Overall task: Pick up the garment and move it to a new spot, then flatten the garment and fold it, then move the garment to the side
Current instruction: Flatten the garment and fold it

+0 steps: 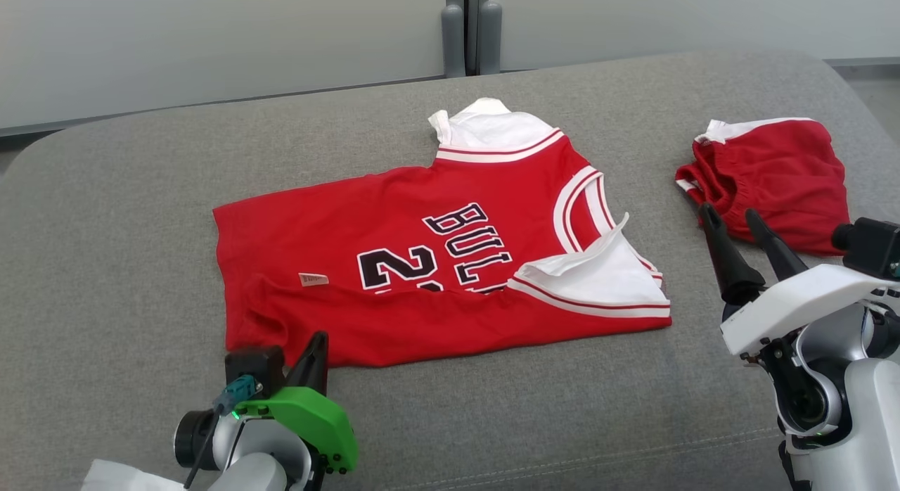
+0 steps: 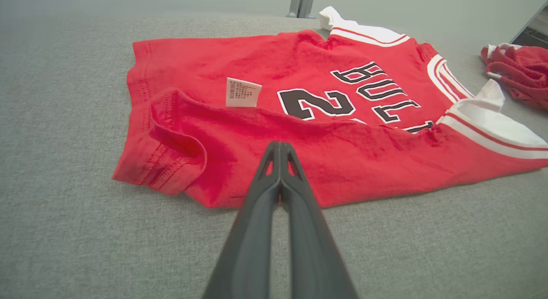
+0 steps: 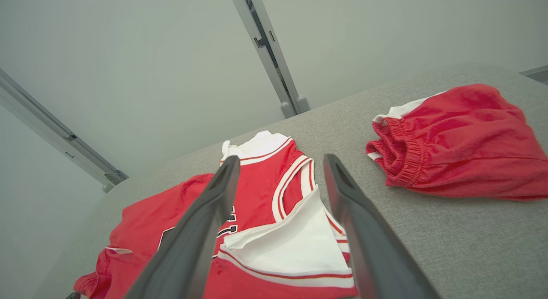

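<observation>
I find the surface [image 1: 105, 266] before me padded and covered in grey woven fabric, with rounded far corners and a stitched seam [image 1: 576, 460] near its front edge. Behind it stand smooth, pale grey-green wall panels [image 1: 211, 41], parted by a vertical grey post [image 1: 470, 13] that ends in two rounded feet [image 1: 453, 41]. A strip of grey floor [image 1: 882, 86] lies at far right. Light is even and soft, and shadows are faint.

Red shorts [image 1: 773, 181] bunched on grey cushion [image 1: 105, 231], pale wall [image 1: 211, 41] behind
</observation>
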Robot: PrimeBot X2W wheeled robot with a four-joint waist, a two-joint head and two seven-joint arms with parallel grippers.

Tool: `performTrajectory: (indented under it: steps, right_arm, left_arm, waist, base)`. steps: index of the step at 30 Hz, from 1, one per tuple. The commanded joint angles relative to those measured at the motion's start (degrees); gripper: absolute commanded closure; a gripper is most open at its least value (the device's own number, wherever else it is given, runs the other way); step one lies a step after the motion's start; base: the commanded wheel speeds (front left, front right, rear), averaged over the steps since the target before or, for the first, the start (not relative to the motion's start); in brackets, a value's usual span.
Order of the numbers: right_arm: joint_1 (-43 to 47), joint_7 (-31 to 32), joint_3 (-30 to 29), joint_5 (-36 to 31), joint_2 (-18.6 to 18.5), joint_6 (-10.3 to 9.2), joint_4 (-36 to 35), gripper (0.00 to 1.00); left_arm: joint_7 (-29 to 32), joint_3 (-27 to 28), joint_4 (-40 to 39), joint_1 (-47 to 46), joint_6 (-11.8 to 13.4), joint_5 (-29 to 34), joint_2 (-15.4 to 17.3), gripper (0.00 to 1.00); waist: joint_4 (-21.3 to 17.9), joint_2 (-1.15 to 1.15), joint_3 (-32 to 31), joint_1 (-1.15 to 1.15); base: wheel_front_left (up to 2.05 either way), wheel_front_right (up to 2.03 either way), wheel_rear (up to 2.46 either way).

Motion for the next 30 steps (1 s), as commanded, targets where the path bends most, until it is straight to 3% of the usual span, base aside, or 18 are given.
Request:
performTrajectory:
  steps: [1, 14, 30]
  right_arm:
    - [0.0, -0.1, 0.0, 0.4, 0.0, 0.0, -0.4, 0.0]
    - [-2.6, 0.6, -0.5, 1.0, -0.7, 0.0, -3.6, 0.0]
    - [-3.5, -0.2, 0.5, 1.2, 0.0, 0.0, -2.2, 0.0]
  left_arm:
    - [-0.3, 0.1, 1.0, -1.1, -0.3, 0.0, -0.3, 1.0]
    - [-4.4, 2.0, 21.8, -8.4, -2.5, 0.0, -3.8, 1.0]
    - [-6.3, 6.5, 30.9, -11.3, -3.2, 1.7, -2.2, 1.0]
  waist:
    - [-0.5, 0.0, 0.6, 0.0]
    - [-2.8, 0.0, 5.8, 0.0]
    - [-1.1, 0.0, 6.5, 0.0]
  base:
    - [0.0, 0.0, 0.0]
    - [0.0, 0.0, 0.0]
    - [0.0, 0.0, 0.0]
